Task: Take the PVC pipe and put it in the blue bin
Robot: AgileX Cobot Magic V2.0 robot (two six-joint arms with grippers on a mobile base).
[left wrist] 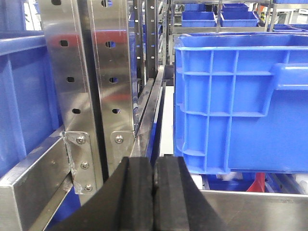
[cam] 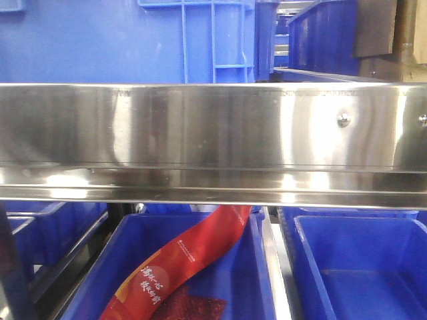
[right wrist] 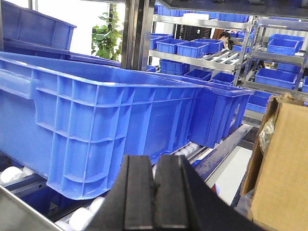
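Here we find no PVC pipe in any view, so its bearing, long axis and nearer arm cannot be judged. Nearest, our left gripper [left wrist: 154,192] and right gripper [right wrist: 155,192] both have pads pressed together, holding nothing. Beyond the right gripper a large blue bin [right wrist: 96,120] sits on rollers. Below the steel shelf rail [cam: 213,140], another bin [cam: 263,280] holds red packaging [cam: 180,260].

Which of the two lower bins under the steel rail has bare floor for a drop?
The right lower bin shows a bare blue floor, bordered by its own walls and the steel divider on its left. The left lower bin is crowded: a red packet lies diagonally across it. The steel rail shows just above both bins' far rims.
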